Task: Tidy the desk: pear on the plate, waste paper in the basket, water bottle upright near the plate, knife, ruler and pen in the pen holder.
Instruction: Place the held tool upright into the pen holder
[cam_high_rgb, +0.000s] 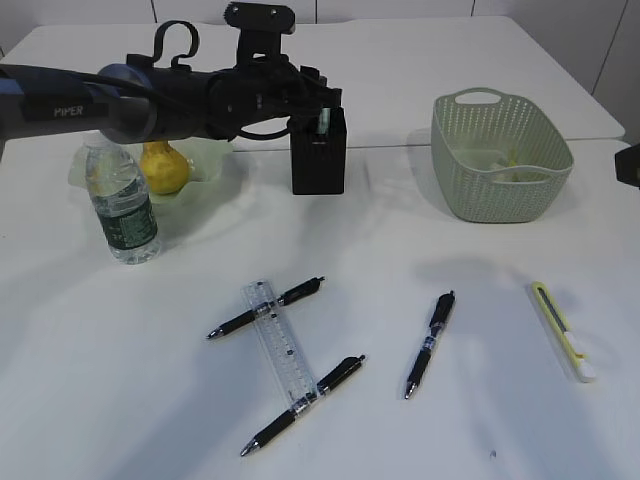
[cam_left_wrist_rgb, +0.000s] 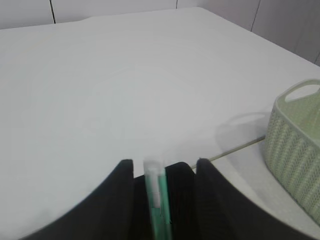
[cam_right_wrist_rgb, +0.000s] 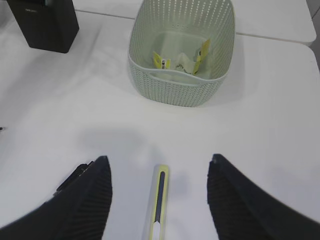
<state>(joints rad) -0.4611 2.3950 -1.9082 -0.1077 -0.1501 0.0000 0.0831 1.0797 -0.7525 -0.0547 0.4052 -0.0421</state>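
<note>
My left gripper is over the small black square pen holder, w/ a slim teal-and-white pen standing between my fingers. Fingers look parted, gaps either side of the pen; can't tell whether I'm actually touching it or it's already free. From the side view its top pokes out of the holder just below my tips, so I judge this step = dropping a pen into the holder, at or near release.

My right gripper hangs wide open, nothing in it. Directly below, between the fingers, lies the yellow-green utility knife, flat on the white table. A black pen peeks out by one finger. Ahead of those fingers: the sage-green perforated plastic basket, w/ crumpled yellow and white paper scraps already inside.

Elsewhere, near side of my left arm: the yellow pear sits in the pale green ruffled plate, and the clear water bottle w/ dark green label stands upright just beside it. Those parts look done.

Still out on the table: the long clear plastic ruler lying across two black pens, a third further off.

Next, I reckon: left lifts straight up clear of the holder w/o dragging the pen out; right drops onto the knife, closing across its narrow width. The ruler will be awkward, flat and thin.
</note>
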